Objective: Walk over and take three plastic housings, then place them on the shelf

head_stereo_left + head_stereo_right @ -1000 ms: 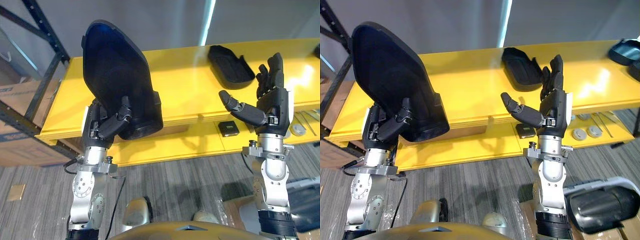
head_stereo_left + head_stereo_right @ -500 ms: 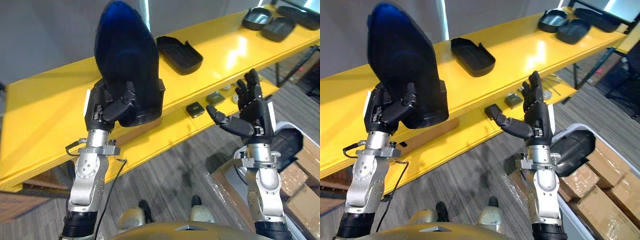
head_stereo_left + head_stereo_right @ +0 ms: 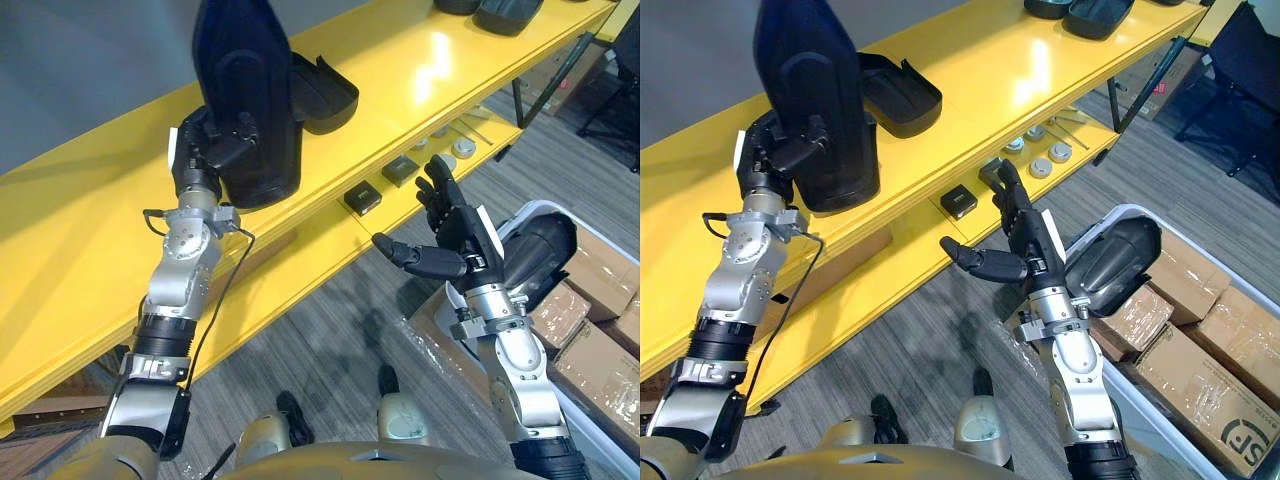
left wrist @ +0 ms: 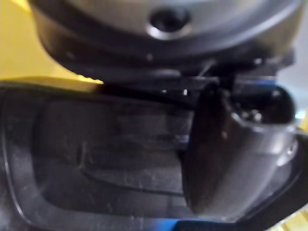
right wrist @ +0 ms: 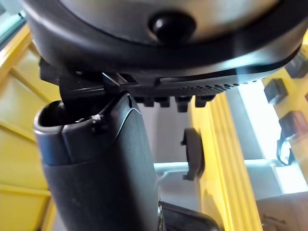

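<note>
Left hand (image 3: 204, 152) clasps black plastic housing (image 3: 243, 85), long axis upright, at yellow shelf (image 3: 95, 215) edge (right hand (image 3: 457, 236) splayed, empty, lower).

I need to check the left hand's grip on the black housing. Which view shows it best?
The right eye view: the left hand curls round the housing at its lower end, by the yellow shelf. The left eye view shows much the same. The left wrist view, very close, shows the thumb pressed on its dark surface.
</note>
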Motion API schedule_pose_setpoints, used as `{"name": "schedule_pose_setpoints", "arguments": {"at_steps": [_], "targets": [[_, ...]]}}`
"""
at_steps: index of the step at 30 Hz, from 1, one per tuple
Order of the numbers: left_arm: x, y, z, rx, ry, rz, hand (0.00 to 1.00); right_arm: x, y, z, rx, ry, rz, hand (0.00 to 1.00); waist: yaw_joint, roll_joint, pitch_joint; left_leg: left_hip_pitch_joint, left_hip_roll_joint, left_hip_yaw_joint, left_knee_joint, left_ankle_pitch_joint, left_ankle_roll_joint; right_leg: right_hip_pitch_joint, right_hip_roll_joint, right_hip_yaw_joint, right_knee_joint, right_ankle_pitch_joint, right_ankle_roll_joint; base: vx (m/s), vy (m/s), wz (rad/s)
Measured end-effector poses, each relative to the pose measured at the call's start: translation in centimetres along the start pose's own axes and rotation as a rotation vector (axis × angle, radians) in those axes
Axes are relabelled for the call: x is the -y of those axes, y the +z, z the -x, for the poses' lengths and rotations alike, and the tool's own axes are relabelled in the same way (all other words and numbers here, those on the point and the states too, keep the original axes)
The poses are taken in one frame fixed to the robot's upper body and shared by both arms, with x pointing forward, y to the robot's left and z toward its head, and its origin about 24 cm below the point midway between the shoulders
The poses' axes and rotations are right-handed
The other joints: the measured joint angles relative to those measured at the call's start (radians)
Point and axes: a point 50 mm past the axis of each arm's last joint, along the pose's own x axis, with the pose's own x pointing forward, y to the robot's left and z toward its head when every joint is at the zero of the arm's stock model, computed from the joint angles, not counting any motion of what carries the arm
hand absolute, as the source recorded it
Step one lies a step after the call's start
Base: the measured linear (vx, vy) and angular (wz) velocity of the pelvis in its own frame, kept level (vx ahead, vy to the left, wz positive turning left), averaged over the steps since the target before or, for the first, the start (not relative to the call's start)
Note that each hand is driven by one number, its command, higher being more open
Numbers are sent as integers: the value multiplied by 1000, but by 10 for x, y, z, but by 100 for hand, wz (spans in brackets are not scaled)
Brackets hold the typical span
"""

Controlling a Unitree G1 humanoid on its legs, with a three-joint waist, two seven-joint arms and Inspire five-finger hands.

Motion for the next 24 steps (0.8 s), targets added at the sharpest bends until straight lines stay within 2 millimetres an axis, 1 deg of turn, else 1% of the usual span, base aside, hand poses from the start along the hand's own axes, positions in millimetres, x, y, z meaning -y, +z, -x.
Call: {"name": "schedule_pose_setpoints", "arguments": {"at_steps": [1,5,7,11,13,15,17,20,21,24], "targets": [[-2,2,-3,1,16,13,0,-1,0,-1,3,9,-2,100,0,2,9,1,0,0,0,1,1,-6,0,1,4,-1,-1,-96,18,-6],[-19,12,-15,5,117,41,0,-11,-3,-3,-19,64,-20,100,4,3,38,-4,-1,9,1,3,-1,-25,-1,16,16,-4,-4,-70,13,-8],[-24,18,-19,16,139,42,0,-12,-4,-3,-26,74,-15,100,6,2,44,-20,-2,10,4,6,2,-43,-3,19,24,-6,-8,-43,18,-1],[-36,29,-24,36,184,88,0,-10,-2,-5,-26,89,7,100,7,-7,84,-25,-5,10,4,12,6,-50,-6,21,30,-1,0,-8,5,0],[-44,33,-28,34,208,124,0,-14,1,-10,-9,99,4,100,7,-7,100,-41,-8,7,4,19,10,-64,-8,22,41,0,1,0,13,7],[-44,34,-32,27,219,149,0,-17,3,-15,1,104,1,100,14,-11,121,-45,-10,2,3,23,13,-66,-9,19,43,0,2,-19,14,9],[-48,31,-33,10,232,146,0,-20,4,-20,6,115,-2,100,16,-16,130,-54,-11,0,2,26,14,-77,-10,19,48,0,2,-36,12,4],[-53,25,-34,-21,265,162,0,-25,10,-28,38,122,-3,100,17,-26,168,-58,-13,0,3,29,15,-87,-12,21,60,-1,1,-27,12,0],[-49,34,-37,16,257,173,100,-25,12,-30,50,115,-2,100,22,-31,182,-64,-14,0,3,33,17,-94,-13,21,66,-1,1,-50,14,3],[-48,45,-42,43,272,155,100,-28,16,-38,64,113,-4,100,24,-37,195,-88,-13,-1,6,40,18,-125,-13,24,84,-1,1,-44,5,2]]}}
